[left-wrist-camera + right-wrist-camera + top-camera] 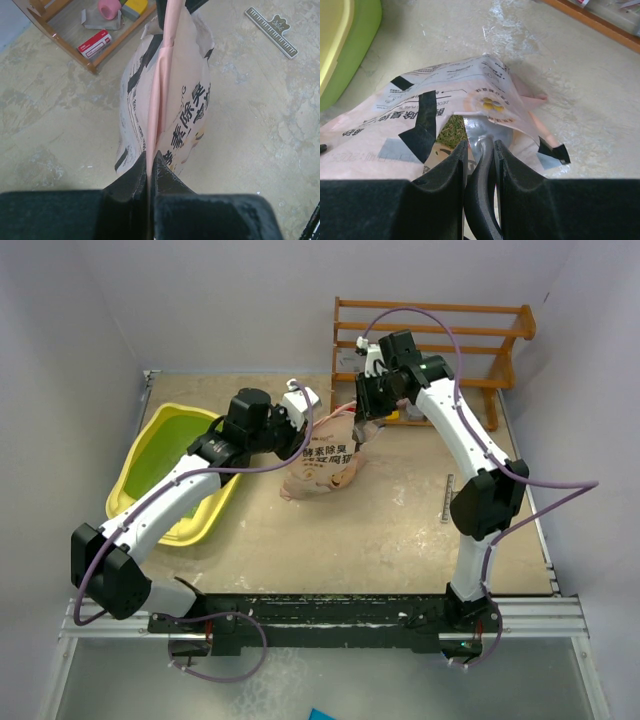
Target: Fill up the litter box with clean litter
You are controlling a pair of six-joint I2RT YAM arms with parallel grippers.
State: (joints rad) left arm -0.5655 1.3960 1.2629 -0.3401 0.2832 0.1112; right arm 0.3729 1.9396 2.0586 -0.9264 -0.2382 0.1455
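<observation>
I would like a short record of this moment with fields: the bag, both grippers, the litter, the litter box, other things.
bag: peach-pink litter bag, mid-table, mouth open
left gripper: shut on the bag's pink edge
right gripper: shut on the scoop by its handle, its head in the bag mouth
clean litter: green granules inside the bag
litter box: yellow tub, left of the bag
others: ruler, wooden rack
</observation>
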